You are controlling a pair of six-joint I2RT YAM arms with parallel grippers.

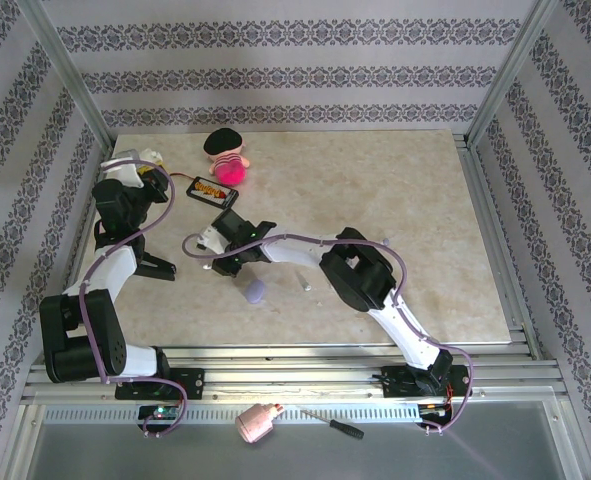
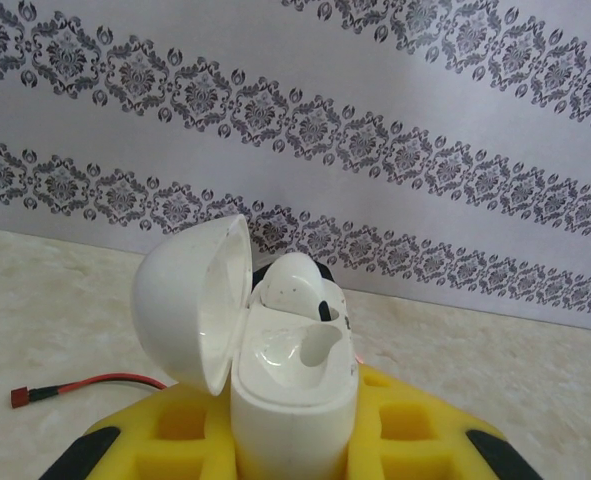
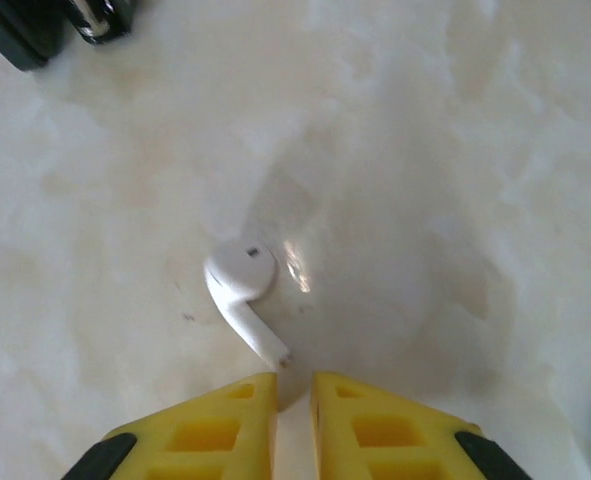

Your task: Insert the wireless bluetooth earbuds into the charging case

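Half the task is done, we judge. The left gripper (image 2: 295, 435) clamps the case (image 2: 280, 395) upright, lid swung open toward the view's left; past a vacant near socket (image 2: 315, 345), a seated bud (image 2: 293, 282) shows. The right gripper (image 3: 294, 388), open by a slit and holding nothing, hangs over the bench (image 3: 455, 150). Just ahead of it lies the loose bud (image 3: 243, 290), flat. Its long axis runs diagonally: stem tip nearest the gripper, head farther off and leftward. Pickup and insertion are left.
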